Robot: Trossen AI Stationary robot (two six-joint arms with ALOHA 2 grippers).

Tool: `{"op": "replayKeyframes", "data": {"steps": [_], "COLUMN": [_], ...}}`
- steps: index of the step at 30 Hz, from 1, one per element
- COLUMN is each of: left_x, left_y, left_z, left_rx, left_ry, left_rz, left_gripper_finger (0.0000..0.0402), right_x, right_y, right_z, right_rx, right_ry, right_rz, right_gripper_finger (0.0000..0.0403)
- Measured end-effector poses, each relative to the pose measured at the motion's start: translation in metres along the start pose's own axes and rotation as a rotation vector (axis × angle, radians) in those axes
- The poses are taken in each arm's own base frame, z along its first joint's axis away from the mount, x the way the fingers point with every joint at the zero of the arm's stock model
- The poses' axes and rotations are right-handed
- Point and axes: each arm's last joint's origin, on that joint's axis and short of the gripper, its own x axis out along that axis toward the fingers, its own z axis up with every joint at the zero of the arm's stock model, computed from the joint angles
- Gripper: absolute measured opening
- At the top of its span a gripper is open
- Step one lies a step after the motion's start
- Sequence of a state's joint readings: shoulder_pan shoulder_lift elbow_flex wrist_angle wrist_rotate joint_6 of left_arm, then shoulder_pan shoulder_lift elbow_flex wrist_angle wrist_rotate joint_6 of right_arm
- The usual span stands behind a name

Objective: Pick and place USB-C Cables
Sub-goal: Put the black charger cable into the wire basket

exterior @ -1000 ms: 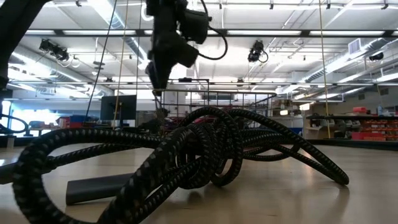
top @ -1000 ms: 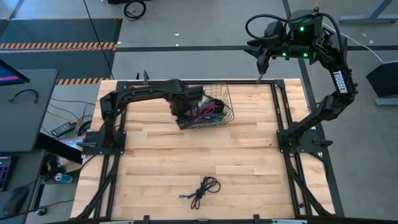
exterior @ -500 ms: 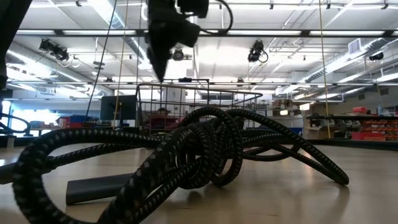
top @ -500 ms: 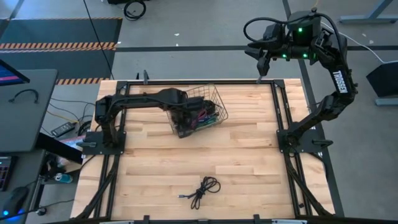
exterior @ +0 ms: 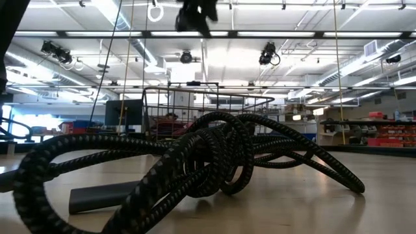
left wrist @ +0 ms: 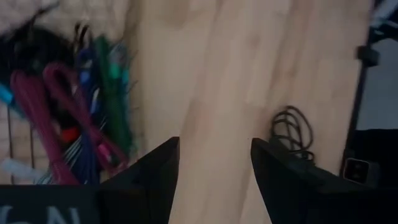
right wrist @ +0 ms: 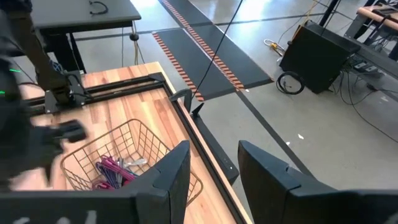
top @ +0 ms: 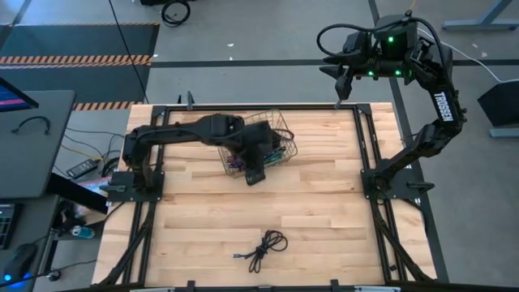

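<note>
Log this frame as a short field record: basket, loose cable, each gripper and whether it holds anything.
basket: wire basket at the table's far middle, holding purple, magenta, green and blue cable bundles
loose cable: one black cable lying alone on the wooden table near its front edge
left gripper: at the basket's near side, fingers apart with bare wood between them, nothing held
right gripper: raised beyond the table's far right corner, fingers apart, nothing held
</note>
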State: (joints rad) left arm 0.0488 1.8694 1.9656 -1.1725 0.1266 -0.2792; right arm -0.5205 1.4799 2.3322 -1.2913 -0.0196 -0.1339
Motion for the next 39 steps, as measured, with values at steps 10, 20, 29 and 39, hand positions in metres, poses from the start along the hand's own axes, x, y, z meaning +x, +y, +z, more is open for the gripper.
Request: {"op": "replayKeyframes", "data": {"steps": [10,20,29,39], "left_x": [-0.018,-0.008,0.009,0.031], "left_y": [-0.076,-0.097,-0.111,-0.141], "left_z": [-0.030,-0.047,-0.050,-0.056], "left_rx": [0.100,-0.035,-0.038,0.020], "left_ry": [0.000,0.025,0.046,0.026], "left_rz": [0.093,0.185,0.146,0.074], "left_gripper_finger": [0.0204,0.0204,0.0204,0.0204], "right_x": [0.000,0.000,0.000,0.000], "right_y": [0.000,0.000,0.001,0.001], "right_z": [-0.001,-0.001,-0.006,-0.005], "right_rx": [-0.006,-0.034,-0.026,0.026], "right_ry": [0.010,0.011,0.059,0.057], "right_rz": [0.001,0.002,0.009,0.007], "right_gripper_finger": [0.0140,0.0140,0.0140,0.0140]}}
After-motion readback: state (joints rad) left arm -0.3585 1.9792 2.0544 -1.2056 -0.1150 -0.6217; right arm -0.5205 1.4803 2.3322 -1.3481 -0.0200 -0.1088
